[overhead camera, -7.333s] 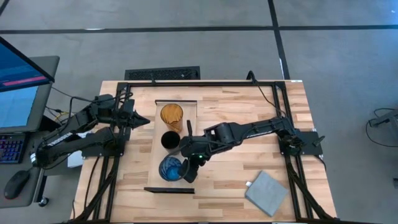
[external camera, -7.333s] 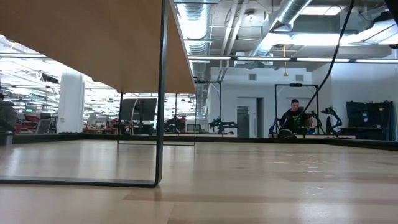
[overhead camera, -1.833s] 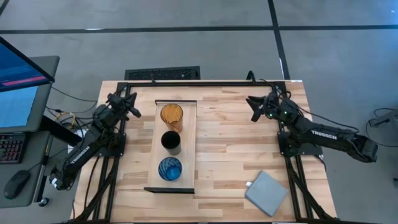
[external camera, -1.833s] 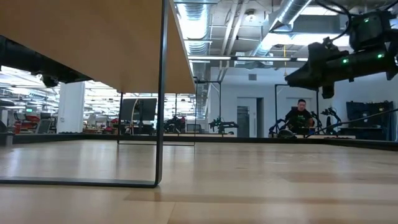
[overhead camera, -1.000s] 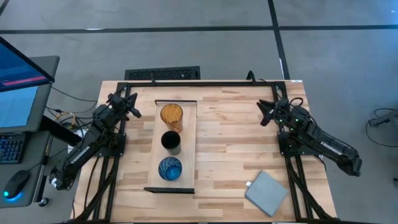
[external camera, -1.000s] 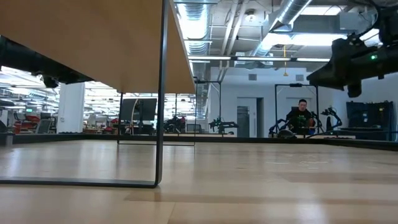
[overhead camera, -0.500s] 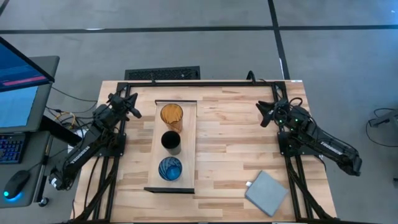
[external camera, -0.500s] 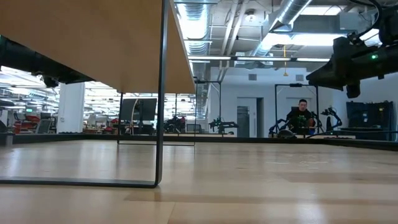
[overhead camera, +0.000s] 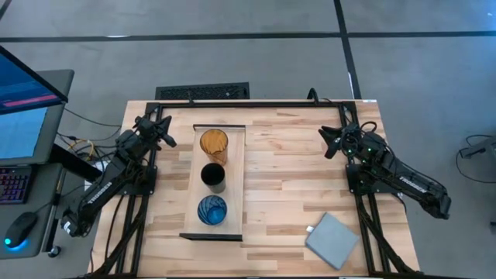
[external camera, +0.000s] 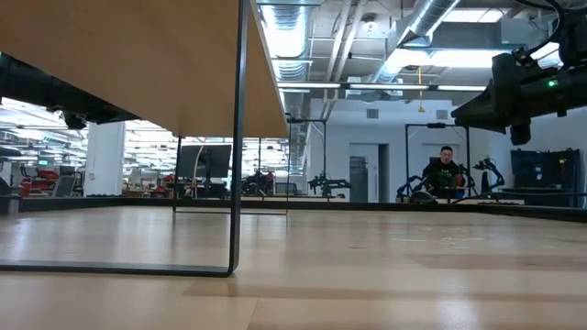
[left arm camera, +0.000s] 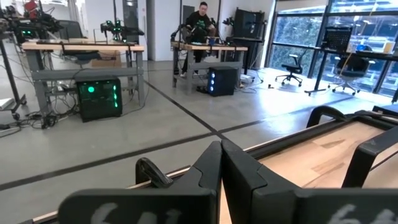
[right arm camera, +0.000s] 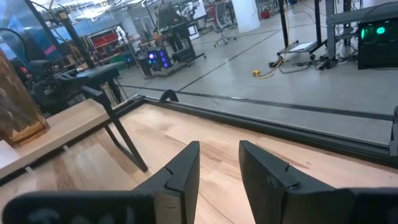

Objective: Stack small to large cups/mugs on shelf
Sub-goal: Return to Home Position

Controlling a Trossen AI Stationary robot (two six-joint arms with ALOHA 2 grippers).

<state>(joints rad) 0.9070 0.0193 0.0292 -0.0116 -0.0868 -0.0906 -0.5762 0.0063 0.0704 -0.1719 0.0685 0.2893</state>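
Three cups stand in a row on the light-wood shelf [overhead camera: 234, 167], each on its base. The amber cup [overhead camera: 214, 143] is at the far end, the black cup [overhead camera: 213, 177] in the middle and the blue cup [overhead camera: 212, 210] at the near end. My left gripper [overhead camera: 168, 140] is shut and empty, above the table's left edge beside the shelf's far end. My right gripper [overhead camera: 325, 142] is open and empty, above the table's far right part. The low view shows the shelf's underside [external camera: 138, 55] and its dark leg [external camera: 240, 137].
A flat grey square pad [overhead camera: 333, 240] lies at the table's near right corner. The dark arm frames run along the table's left and right edges. Bare tabletop [overhead camera: 287, 194] lies between the shelf and the right arm. A person sits far off in the room [external camera: 446, 170].
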